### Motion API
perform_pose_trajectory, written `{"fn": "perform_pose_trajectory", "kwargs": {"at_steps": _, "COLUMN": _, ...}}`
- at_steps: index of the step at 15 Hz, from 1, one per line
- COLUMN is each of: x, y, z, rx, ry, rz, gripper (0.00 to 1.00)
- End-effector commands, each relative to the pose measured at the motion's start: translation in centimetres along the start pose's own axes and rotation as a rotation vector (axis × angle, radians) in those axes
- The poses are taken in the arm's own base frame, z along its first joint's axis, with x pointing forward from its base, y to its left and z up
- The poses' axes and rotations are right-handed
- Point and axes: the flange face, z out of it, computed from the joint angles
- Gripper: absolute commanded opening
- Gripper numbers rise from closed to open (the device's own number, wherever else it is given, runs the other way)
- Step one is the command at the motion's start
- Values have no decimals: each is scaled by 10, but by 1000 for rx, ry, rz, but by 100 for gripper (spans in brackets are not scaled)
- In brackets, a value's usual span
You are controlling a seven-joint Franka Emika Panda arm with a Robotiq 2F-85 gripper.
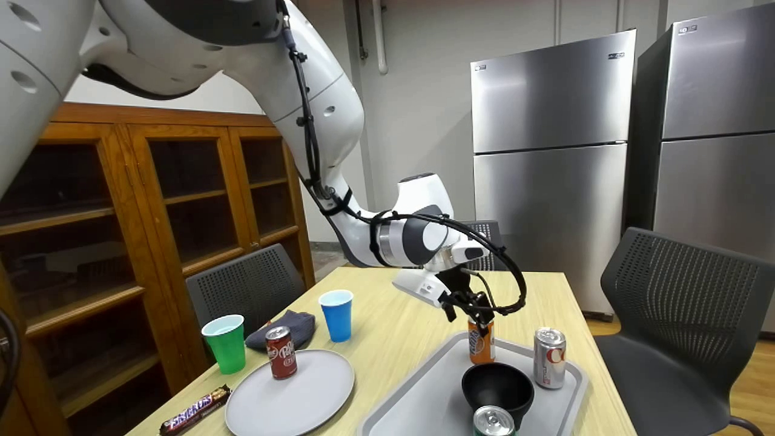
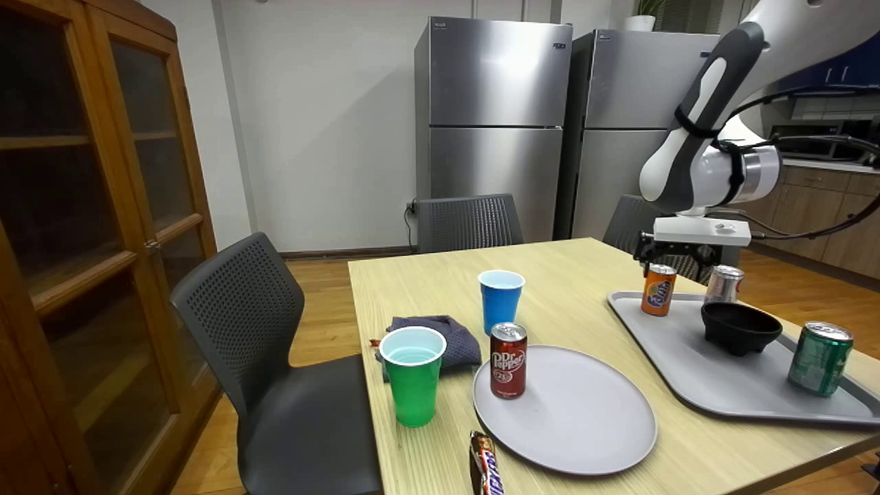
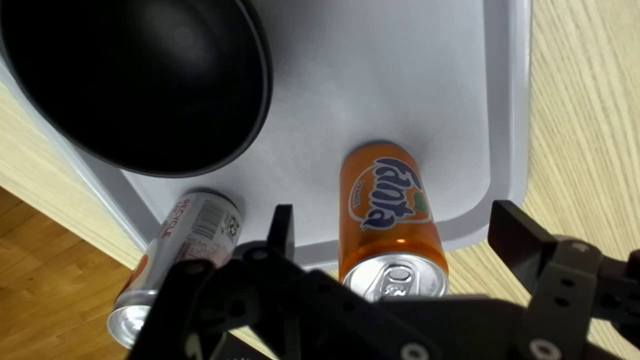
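Observation:
My gripper (image 3: 401,232) is open over the orange Fanta can (image 3: 387,200). In the wrist view its fingers stand on either side of the can, apart from it. The can is upright near a corner of the grey tray (image 3: 390,65). In both exterior views the gripper (image 1: 466,321) (image 2: 675,267) is at the height of the can's top. A silver can (image 3: 200,235) stands beside the left finger in the wrist view, partly hidden by it. A black bowl (image 3: 135,85) is also on the tray, and a green can (image 2: 820,361) stands in front of the bowl, out of the wrist view.
On the wooden table (image 2: 570,275) are a grey plate (image 2: 584,426) with a Dr Pepper can (image 2: 508,364), a blue cup (image 2: 500,302), a green cup (image 2: 414,385), a dark cloth (image 2: 457,344) and a Snickers bar (image 1: 195,410). Chairs (image 1: 672,315) stand around the table.

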Motion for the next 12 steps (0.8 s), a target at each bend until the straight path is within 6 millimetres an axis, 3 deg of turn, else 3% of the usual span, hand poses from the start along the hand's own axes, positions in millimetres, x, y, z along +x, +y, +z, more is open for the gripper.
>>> {"fn": "perform_pose_trajectory", "kwargs": {"at_steps": 1, "x": 17, "y": -4, "z": 11, "rx": 10, "ry": -22, "rz": -5, "gripper": 100}}
{"fn": "perform_pose_trajectory", "kwargs": {"at_steps": 12, "x": 38, "y": -11, "z": 32, "rx": -18, "ry": -17, "rz": 11, "gripper": 100}}
